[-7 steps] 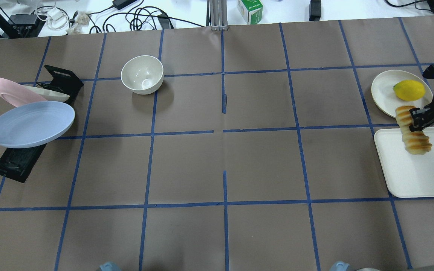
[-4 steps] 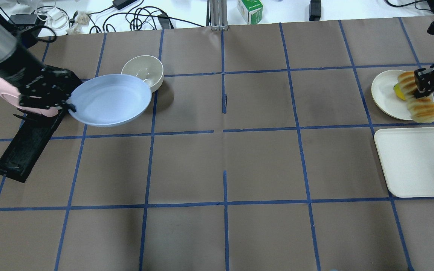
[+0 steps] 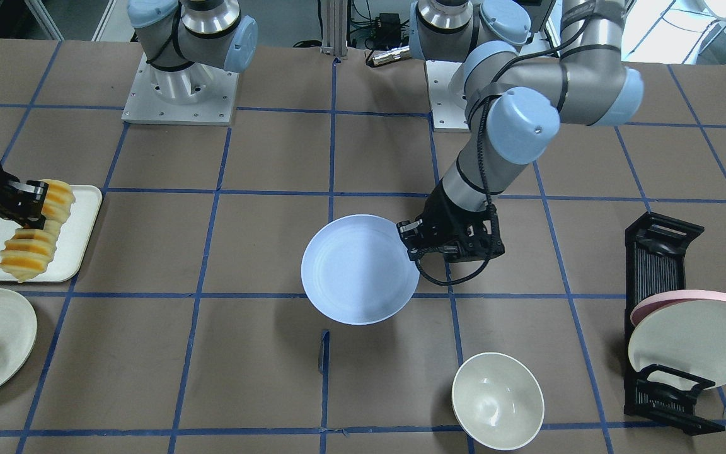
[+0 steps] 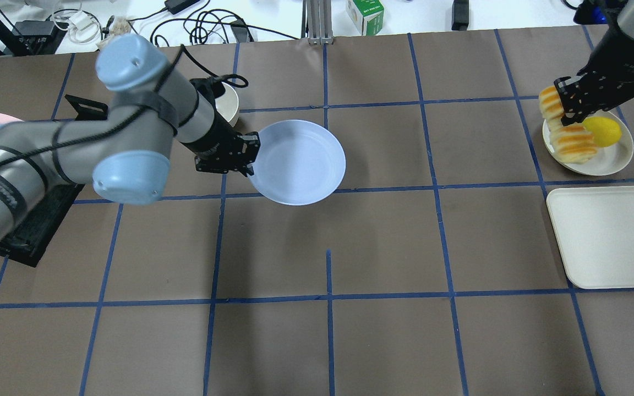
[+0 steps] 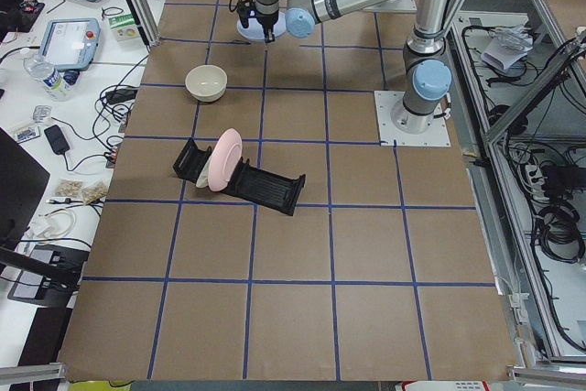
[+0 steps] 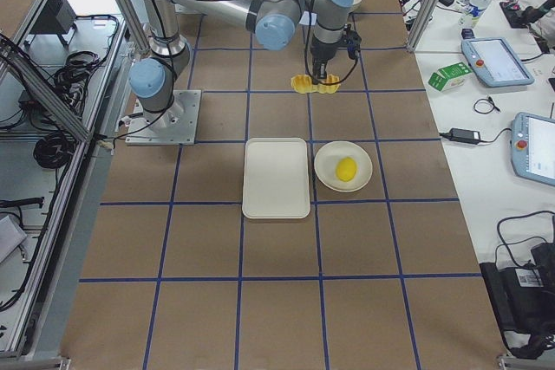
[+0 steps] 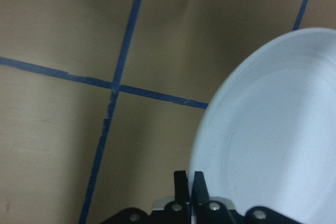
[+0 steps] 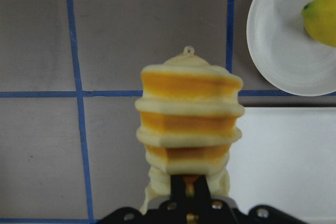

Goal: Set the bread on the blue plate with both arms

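The blue plate is held level above the table near its middle, and it also shows in the front view and the left wrist view. My left gripper is shut on the plate's rim on its left side. The bread, a row of orange-topped slices, hangs in the air over the table's right end. My right gripper is shut on the bread near its middle. The right wrist view shows the loaf end-on between the closed jaws.
A white bowl stands beyond the blue plate. A white plate with a yellow lemon and a white tray lie at the right end. A black rack with a pink plate stands at the left end.
My left arm has carried the blue plate from the rack rightward to the table's middle. My right arm has lifted the bread higher and moved it away and slightly leftward.
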Action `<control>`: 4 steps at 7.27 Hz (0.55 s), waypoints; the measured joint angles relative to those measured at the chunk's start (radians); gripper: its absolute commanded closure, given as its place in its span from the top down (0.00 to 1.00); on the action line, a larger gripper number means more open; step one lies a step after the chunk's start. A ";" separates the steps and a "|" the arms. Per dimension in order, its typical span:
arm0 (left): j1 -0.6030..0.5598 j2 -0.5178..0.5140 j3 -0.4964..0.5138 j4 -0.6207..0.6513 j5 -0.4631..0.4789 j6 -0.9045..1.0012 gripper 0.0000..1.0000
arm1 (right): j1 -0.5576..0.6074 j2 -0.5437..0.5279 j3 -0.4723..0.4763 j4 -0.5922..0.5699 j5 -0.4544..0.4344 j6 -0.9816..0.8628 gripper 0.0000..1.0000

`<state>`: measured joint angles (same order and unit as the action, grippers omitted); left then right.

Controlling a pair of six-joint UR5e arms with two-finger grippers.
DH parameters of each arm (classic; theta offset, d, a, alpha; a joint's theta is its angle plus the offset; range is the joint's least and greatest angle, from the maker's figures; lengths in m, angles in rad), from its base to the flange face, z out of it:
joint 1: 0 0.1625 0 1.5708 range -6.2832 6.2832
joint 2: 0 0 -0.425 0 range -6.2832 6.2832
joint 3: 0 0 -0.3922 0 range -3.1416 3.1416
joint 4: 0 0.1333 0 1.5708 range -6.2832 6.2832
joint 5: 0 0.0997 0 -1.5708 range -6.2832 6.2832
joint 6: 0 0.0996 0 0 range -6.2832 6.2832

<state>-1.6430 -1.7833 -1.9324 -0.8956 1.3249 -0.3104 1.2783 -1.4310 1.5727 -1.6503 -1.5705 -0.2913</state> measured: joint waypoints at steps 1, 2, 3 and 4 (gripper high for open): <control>-0.013 -0.030 -0.067 0.114 -0.014 -0.017 0.00 | 0.027 -0.004 0.000 0.000 0.009 0.030 0.00; -0.019 -0.059 -0.098 0.178 -0.041 -0.036 0.00 | 0.051 -0.007 -0.001 -0.004 0.029 0.051 0.00; -0.021 -0.085 -0.109 0.220 -0.062 -0.051 0.87 | 0.088 -0.002 0.002 -0.018 0.049 0.080 0.00; -0.021 -0.101 -0.108 0.244 -0.071 -0.051 1.00 | 0.135 0.011 0.009 -0.031 0.059 0.125 0.00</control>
<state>-1.6639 -1.8847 -2.0406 -0.6518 1.2542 -0.3619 1.4135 -1.4204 1.5816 -1.6812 -1.5115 -0.1661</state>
